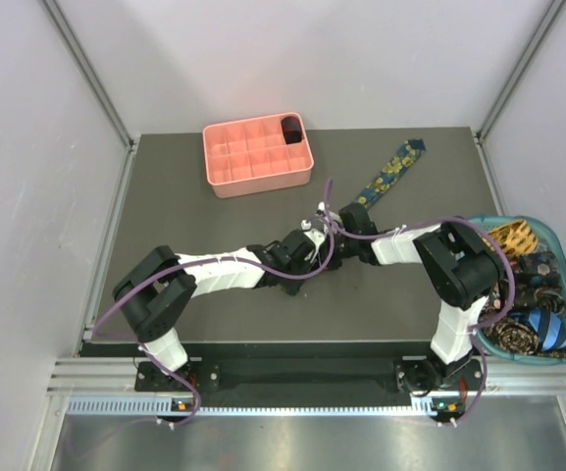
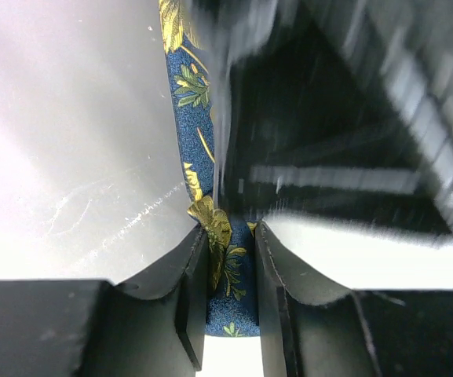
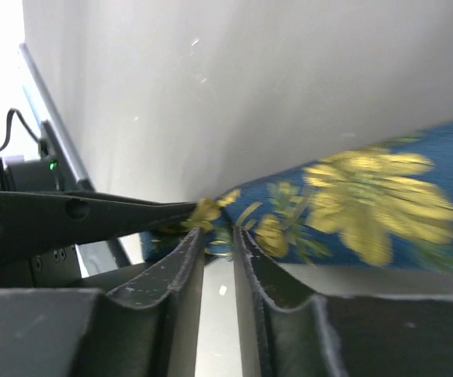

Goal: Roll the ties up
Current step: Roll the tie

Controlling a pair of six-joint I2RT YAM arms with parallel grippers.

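A navy tie with yellow flowers (image 1: 395, 167) lies slantwise on the dark table, its wide point toward the far right. Its narrow end runs down to where both grippers meet at the table's middle. My left gripper (image 1: 309, 245) is shut on that narrow end; in the left wrist view the tie (image 2: 191, 118) fills the gap between the fingers of the gripper (image 2: 230, 259). My right gripper (image 1: 334, 224) stands a little open, with the tie's (image 3: 352, 196) folded edge at the tips of the gripper (image 3: 220, 236). A dark rolled tie (image 1: 290, 129) sits in one tray compartment.
The salmon-pink grid tray (image 1: 233, 177) stands at the far middle-left of the table. A teal basket (image 1: 557, 235) off the table's right edge holds several loose ties (image 1: 528, 285). White walls close in on three sides. The two arms cross the table's middle.
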